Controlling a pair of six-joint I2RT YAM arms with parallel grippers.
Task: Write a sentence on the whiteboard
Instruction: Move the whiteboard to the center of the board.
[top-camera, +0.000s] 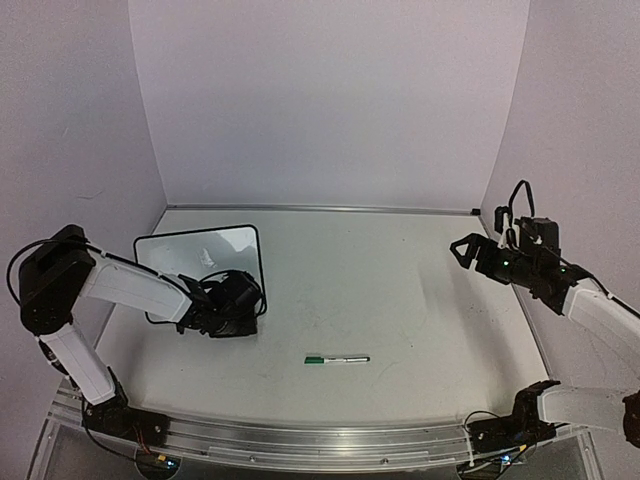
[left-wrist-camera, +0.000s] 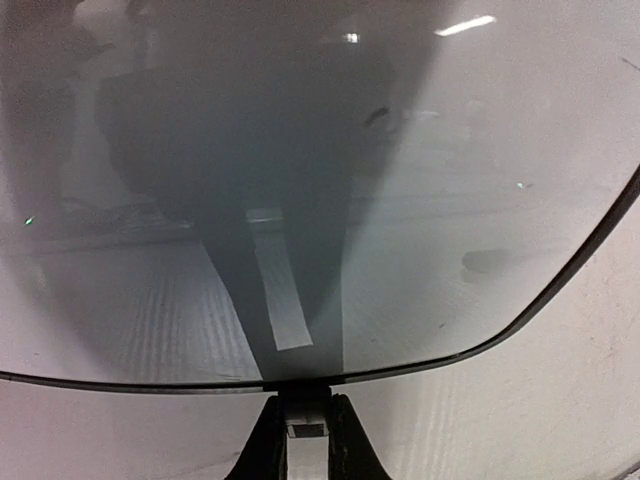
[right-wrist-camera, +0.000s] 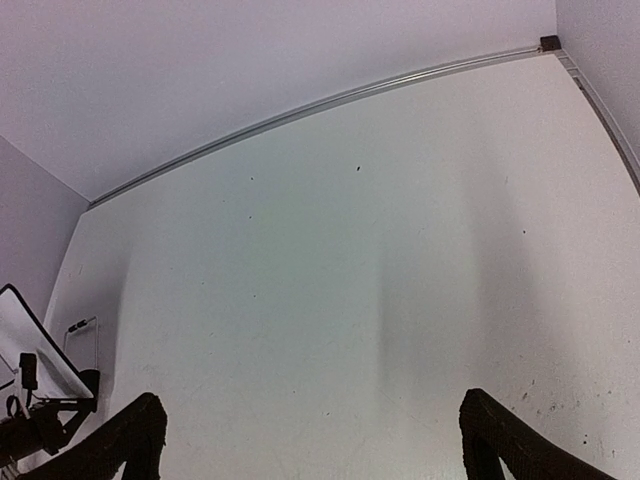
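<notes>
We see the left claw (left-wrist-camera: 306, 410) all but closed, its tips pinched on the black rim of the whiteboard (top-camera: 200, 255). The board spreads away ahead of that claw, leaning back on the left side of the table (top-camera: 420, 290). Its glossy face looks unwritten in both views that show it.

The right claw (top-camera: 466, 250) hangs above the table's right side with its jaws spread wide and nothing between them. The whiteboard lies well off to that claw's left, visible only at the far left edge of its wrist view.

A marker (top-camera: 337, 359) with a green cap lies loose on the table, between the two arms and apart from both. It sits to the right of the left claw and nearer the bases, and to the left of the right claw and below it. Its long axis runs side to side across the table, with the cap end toward the left arm.

The left claw is the nearer one, but it is occupied with the board. In our judgement the pick-up falls to the free right claw, which must drop and swing left, jaws set across the marker's barrel.
</notes>
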